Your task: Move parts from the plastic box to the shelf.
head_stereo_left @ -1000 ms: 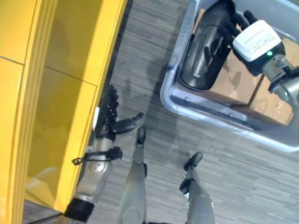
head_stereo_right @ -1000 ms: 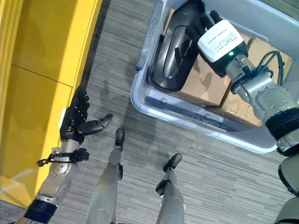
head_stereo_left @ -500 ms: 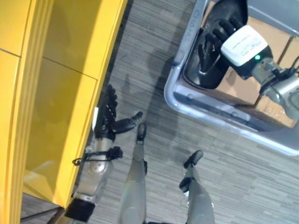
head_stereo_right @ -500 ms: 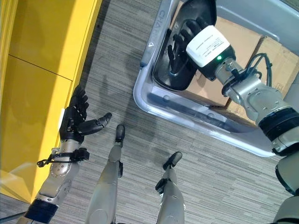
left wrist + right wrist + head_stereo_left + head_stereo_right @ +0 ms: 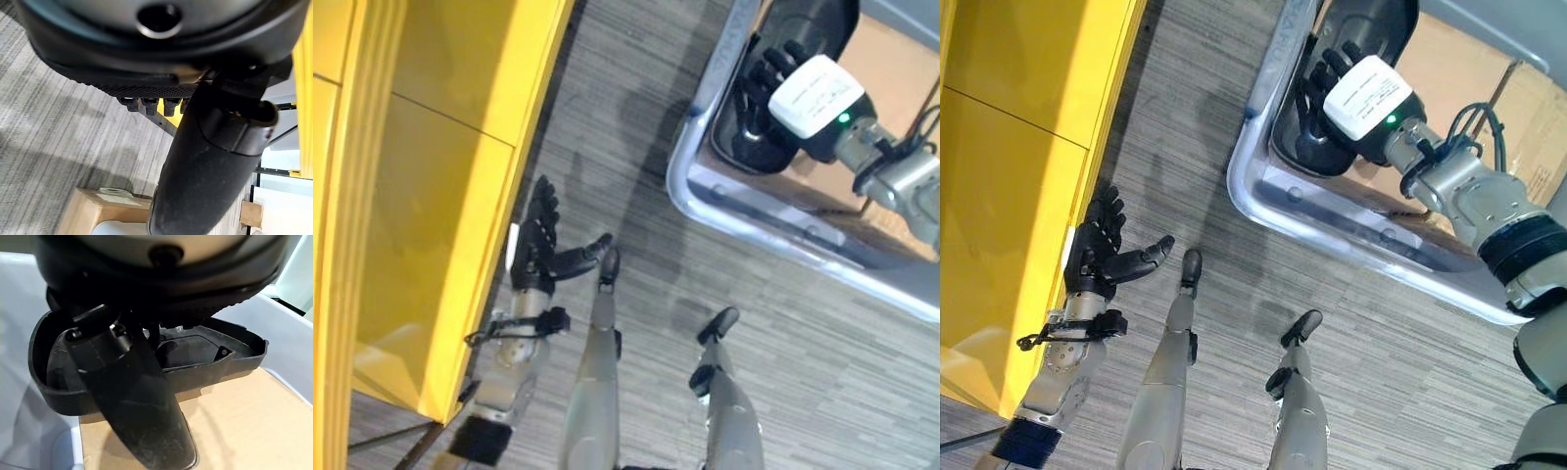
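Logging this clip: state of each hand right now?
Left hand: open, holding nothing, beside the yellow shelf.
Right hand: fingers open over the black part in the plastic box.

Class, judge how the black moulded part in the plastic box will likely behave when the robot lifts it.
The black part looks like a thin hollow shell, so probably stiff yet light. Its smooth, glossy surface may slip against the right hand. Being long, it might tilt if held at one end.

two head cameras look steeply down, sharing the yellow shelf (image 5: 431,176), grey floor (image 5: 1234,294) and plastic box (image 5: 705,196); each wrist camera peers very close along its own hand (image 5: 205,166), the right into the box.
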Controlling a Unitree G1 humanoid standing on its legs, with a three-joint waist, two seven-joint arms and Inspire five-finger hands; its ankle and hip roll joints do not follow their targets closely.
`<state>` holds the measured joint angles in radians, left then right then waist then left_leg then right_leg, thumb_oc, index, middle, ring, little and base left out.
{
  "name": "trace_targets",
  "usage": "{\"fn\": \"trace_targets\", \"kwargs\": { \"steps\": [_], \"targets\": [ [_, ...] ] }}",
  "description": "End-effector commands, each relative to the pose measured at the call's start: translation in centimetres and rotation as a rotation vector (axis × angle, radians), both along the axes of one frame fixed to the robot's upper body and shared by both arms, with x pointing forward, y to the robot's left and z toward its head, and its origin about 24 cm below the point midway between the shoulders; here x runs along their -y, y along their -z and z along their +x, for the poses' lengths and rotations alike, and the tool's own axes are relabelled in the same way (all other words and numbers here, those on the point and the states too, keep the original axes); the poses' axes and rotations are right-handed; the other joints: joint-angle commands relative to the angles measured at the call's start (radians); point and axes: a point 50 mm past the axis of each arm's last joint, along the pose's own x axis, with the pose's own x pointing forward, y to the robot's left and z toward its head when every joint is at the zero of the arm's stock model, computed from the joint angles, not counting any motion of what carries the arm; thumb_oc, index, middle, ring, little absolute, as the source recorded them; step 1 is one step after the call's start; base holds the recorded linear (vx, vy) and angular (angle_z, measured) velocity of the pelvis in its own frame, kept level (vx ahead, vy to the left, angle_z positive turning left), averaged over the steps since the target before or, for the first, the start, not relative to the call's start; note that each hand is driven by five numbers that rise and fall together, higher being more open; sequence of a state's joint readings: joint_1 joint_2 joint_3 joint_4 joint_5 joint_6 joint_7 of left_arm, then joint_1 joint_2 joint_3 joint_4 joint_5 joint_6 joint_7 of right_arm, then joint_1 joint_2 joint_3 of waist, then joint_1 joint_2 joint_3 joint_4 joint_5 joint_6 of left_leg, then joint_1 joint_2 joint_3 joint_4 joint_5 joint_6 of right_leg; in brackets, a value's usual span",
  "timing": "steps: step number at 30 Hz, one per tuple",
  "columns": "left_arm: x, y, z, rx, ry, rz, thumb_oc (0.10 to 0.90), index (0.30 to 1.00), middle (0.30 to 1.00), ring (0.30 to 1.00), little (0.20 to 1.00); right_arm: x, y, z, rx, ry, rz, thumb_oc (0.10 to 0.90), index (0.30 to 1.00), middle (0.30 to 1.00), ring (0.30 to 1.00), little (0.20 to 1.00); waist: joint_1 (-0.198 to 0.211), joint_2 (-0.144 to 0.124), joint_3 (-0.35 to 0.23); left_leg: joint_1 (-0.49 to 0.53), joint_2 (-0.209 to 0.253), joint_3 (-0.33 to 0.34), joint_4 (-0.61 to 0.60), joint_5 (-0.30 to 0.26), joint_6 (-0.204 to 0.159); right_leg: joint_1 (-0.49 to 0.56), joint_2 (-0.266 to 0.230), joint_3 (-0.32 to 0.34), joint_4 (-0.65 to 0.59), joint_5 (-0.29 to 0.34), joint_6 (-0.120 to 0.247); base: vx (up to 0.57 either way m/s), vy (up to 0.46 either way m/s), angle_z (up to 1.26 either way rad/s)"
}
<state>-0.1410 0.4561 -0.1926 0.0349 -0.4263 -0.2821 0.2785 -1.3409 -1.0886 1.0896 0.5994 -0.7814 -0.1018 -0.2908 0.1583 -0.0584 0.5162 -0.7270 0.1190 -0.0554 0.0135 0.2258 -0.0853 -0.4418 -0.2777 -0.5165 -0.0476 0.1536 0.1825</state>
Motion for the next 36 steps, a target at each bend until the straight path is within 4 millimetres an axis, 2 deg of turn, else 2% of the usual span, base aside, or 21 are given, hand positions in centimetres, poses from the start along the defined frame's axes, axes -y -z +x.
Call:
{"fn": "trace_targets", "kwargs": {
  "steps": [1,10,13,14,15,20,28,31,36],
  "targets": [
    [0.3,-3.8,-1.4,0.222,0.037,-0.011,0.900,1.000,1.000,1.000,1.000,1.1,-2.3,0.0,0.052,0.058,-0.027,0.900,1.000,1.000,1.000,1.000,0.023,-0.014,0.004,0.025,0.012,0.032,-0.034,-0.043,-0.037,0.044,-0.014,0.038,0.105,-0.052,0.054,-0.01,-0.022,-0.04],
    [-0.2,-4.0,-1.8,0.241,0.024,-0.005,0.900,1.000,1.000,1.000,1.000,1.9,-1.9,0.5,0.030,0.123,-0.089,0.900,1.000,1.000,1.000,1.000,0.029,0.004,0.004,-0.108,-0.005,0.005,0.031,-0.062,-0.025,-0.091,-0.020,0.051,0.172,-0.071,0.049,0.00,-0.004,-0.02],
    [-0.2,-4.0,-1.9,0.238,0.031,-0.002,0.900,1.000,1.000,1.000,1.000,3.5,-1.2,0.8,0.013,0.197,-0.074,0.900,1.000,1.000,1.000,1.000,0.032,0.015,0.004,-0.147,-0.009,-0.006,0.045,-0.065,-0.015,-0.145,-0.027,0.065,0.200,-0.076,0.047,0.00,0.000,0.00],
    [-0.1,-4.0,-1.9,0.239,0.033,-0.004,0.900,1.000,1.000,1.000,1.000,3.9,-0.9,0.8,0.003,0.222,-0.075,0.571,0.539,0.539,0.539,0.539,0.033,0.018,0.004,-0.154,-0.012,-0.008,0.046,-0.065,-0.012,-0.155,-0.026,0.069,0.205,-0.077,0.046,0.01,0.032,0.04],
    [-0.1,-4.0,-1.9,0.240,0.033,-0.002,0.900,1.000,1.000,1.000,1.000,4.0,-0.5,1.0,-0.007,0.233,-0.082,0.400,0.300,0.300,0.300,0.300,0.035,0.020,0.004,-0.157,-0.010,-0.011,0.045,-0.065,-0.010,-0.162,-0.029,0.073,0.208,-0.077,0.046,0.01,0.029,0.06],
    [0.1,-4.0,-1.8,0.239,0.040,-0.014,0.900,1.000,1.000,1.000,1.000,4.4,0.5,1.2,-0.030,0.257,-0.099,0.400,0.300,0.300,0.300,0.300,0.039,0.026,0.004,-0.154,-0.012,-0.014,0.038,-0.066,-0.002,-0.181,-0.032,0.089,0.220,-0.080,0.045,0.00,0.016,0.00],
    [0.5,-3.5,-1.5,0.221,0.052,-0.029,0.900,1.000,1.000,1.000,1.000,3.3,1.2,1.2,-0.035,0.180,-0.051,0.400,0.300,0.300,0.300,0.300,0.041,0.029,0.004,-0.103,-0.011,-0.010,0.014,-0.058,0.004,-0.161,-0.036,0.100,0.222,-0.082,0.044,-0.01,0.024,-0.03],
    [0.5,-3.4,-1.4,0.215,0.053,-0.023,0.900,1.000,1.000,1.000,1.000,3.1,1.3,1.1,-0.039,0.165,-0.044,0.400,0.300,0.300,0.300,0.300,0.040,0.027,0.004,-0.083,-0.010,-0.010,0.001,-0.055,0.004,-0.146,-0.034,0.101,0.216,-0.081,0.044,-0.01,0.006,-0.04],
    [0.6,-3.2,-1.2,0.197,0.065,-0.019,0.900,1.000,1.000,1.000,1.000,2.2,1.7,0.5,-0.043,0.080,-0.018,0.400,0.300,0.300,0.300,0.300,0.037,0.014,0.004,0.015,-0.004,0.001,-0.029,-0.040,-0.001,-0.058,-0.030,0.096,0.206,-0.075,0.045,-0.05,0.010,0.04]
  ]
}}
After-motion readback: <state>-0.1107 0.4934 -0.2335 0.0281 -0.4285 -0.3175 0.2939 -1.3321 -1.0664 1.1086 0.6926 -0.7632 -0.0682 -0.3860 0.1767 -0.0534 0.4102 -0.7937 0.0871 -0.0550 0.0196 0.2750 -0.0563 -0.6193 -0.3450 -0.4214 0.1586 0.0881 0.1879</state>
